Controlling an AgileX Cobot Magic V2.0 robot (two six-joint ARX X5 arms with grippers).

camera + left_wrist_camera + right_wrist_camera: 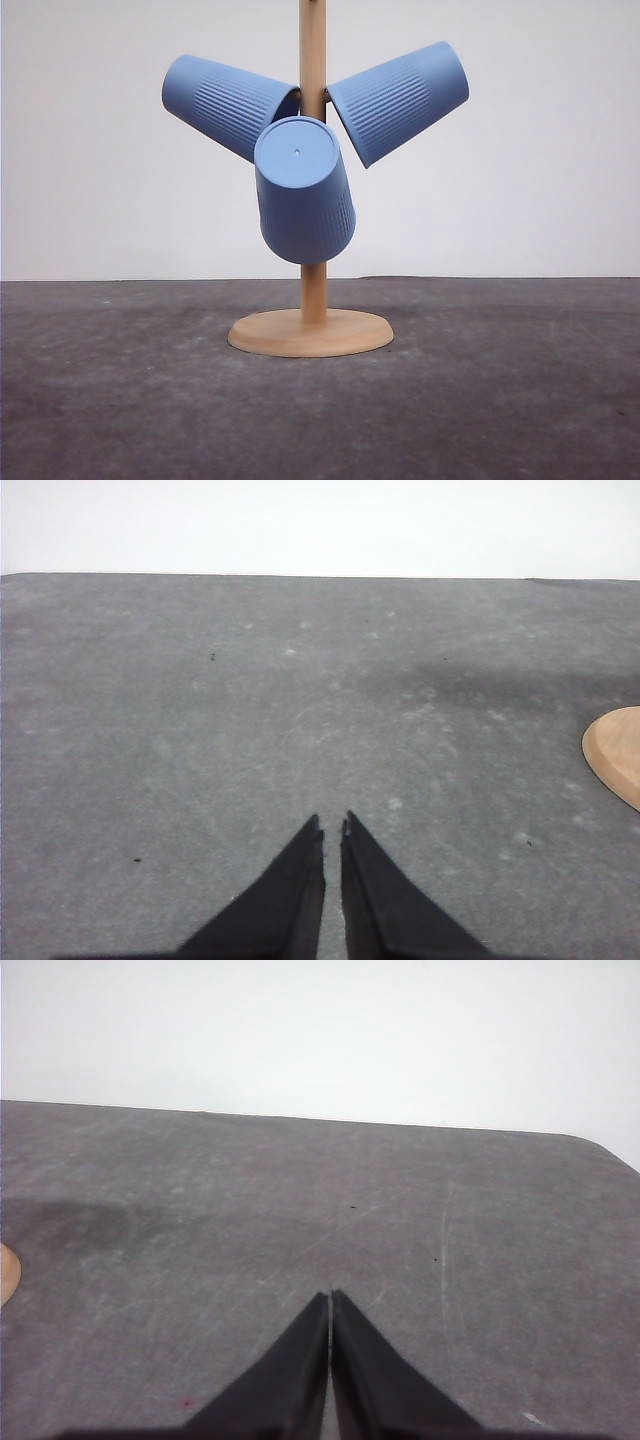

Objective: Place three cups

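Blue cups point(305, 190) hang on the wooden rack point(311, 333) — my left fingers point(332, 825) and right fingers point(331, 1295) pressed together, empty, over grey desk point(200, 730).

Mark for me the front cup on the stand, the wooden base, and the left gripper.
front cup point(303, 205), front view, on its ribbed side wall below the flat bottom.
wooden base point(310, 333), front view, on the round disc's top surface.
left gripper point(332, 832), left wrist view, midway between the two black fingertips.
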